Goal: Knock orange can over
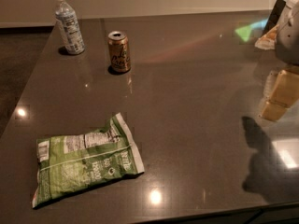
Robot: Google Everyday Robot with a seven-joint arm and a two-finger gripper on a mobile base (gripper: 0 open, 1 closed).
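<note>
Dark grey and glossy, the counter (196, 101) fills nearly the whole view and shows several bright spots of lamp light. The can (119, 52), orange-gold with dark cursive lettering and a silver top, stands upright on the far left part of the counter. A small shadow lies at its base. To its left and a little farther back stands the bottle (68, 23), clear plastic with a white cap and a pale label, also upright. The two are near each other but do not touch.

A green bag (86, 160) with white print lies flat on the near left part of the counter, well apart from the can, its long side running left to right.

The gripper (288, 36) shows only as yellowish fingers below a pale grey shape at the far right edge, cut off by the frame and above the counter. It is well apart from the can, with open counter between them. It is wide open, and it holds nothing that can be made out. Below it lies a dark shadow (264, 164).
</note>
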